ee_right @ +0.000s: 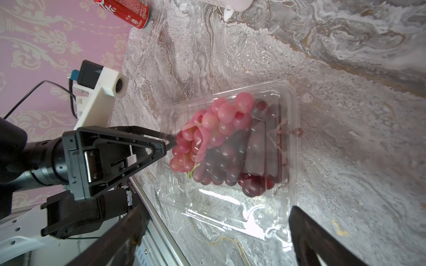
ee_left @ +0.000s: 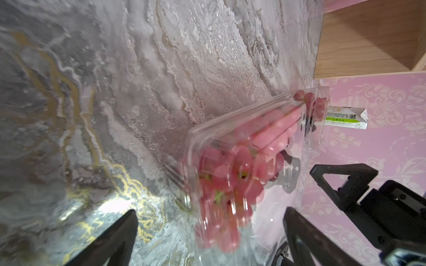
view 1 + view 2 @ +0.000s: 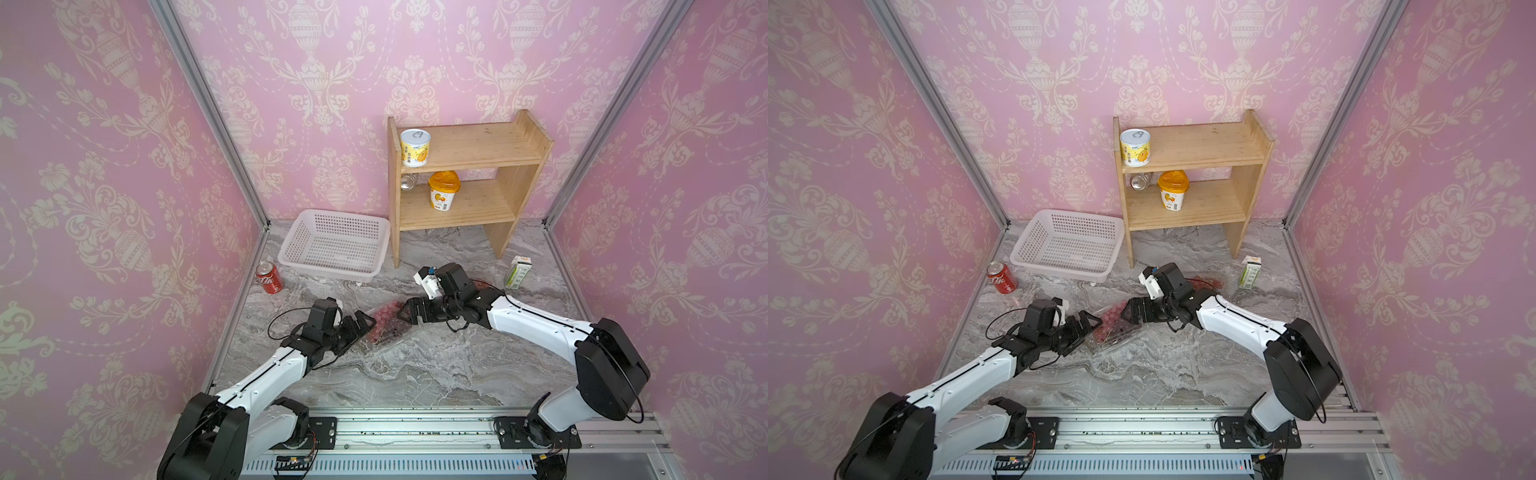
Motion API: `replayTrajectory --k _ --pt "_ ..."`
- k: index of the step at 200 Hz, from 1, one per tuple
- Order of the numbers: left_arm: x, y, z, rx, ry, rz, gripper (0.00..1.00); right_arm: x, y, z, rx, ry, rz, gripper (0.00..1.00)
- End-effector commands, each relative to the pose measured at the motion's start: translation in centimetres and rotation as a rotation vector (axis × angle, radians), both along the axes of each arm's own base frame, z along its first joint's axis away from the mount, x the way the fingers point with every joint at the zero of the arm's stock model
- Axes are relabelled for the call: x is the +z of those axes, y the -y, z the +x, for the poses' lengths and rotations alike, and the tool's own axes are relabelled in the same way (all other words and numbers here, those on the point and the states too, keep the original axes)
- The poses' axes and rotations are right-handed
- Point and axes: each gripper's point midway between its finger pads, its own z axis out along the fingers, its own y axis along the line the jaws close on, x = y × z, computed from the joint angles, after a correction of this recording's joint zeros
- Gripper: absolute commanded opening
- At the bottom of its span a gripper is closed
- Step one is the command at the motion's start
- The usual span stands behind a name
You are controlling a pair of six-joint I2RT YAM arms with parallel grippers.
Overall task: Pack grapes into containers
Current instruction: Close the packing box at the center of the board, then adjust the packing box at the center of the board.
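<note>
A clear container (image 3: 390, 337) lies in the middle of the marble table, also in the right wrist view (image 1: 221, 207). It holds light pink grapes (image 1: 221, 117) and dark grapes (image 1: 226, 161). The pink bunch bulges out at the end nearest my left gripper (image 3: 365, 322). That gripper is open, with the container's end (image 2: 196, 142) between its fingers (image 2: 119, 235). My right gripper (image 3: 405, 313) is open at the opposite end and holds nothing (image 1: 214, 230). Another container (image 3: 1208, 280) with red grapes lies behind my right arm.
A white basket (image 3: 336, 245) stands at the back left, with a red cola can (image 3: 269, 277) beside it. The wooden shelf (image 3: 465, 178) at the back carries yellow-labelled tubs. A green and white carton (image 3: 517, 272) stands to the right.
</note>
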Motion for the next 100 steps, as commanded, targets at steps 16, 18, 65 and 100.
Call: replayTrajectory --k 16,18,65,100 --pt "2.1 3.0 3.9 -0.06 0.076 -0.102 0.99 0.2 -0.1 0.4 0.019 0.017 -0.027 1.0" --pt "2.2 3.1 4.1 -0.062 0.078 -0.103 0.99 0.3 0.0 0.5 0.016 0.021 -0.027 1.0" --pt "4.0 6.8 8.3 -0.134 0.145 -0.127 0.99 0.4 1.1 0.5 -0.003 0.047 -0.068 1.0" --pt "6.2 8.6 11.4 -0.153 0.198 -0.147 0.99 1.2 1.9 0.3 -0.013 0.07 -0.074 1.0"
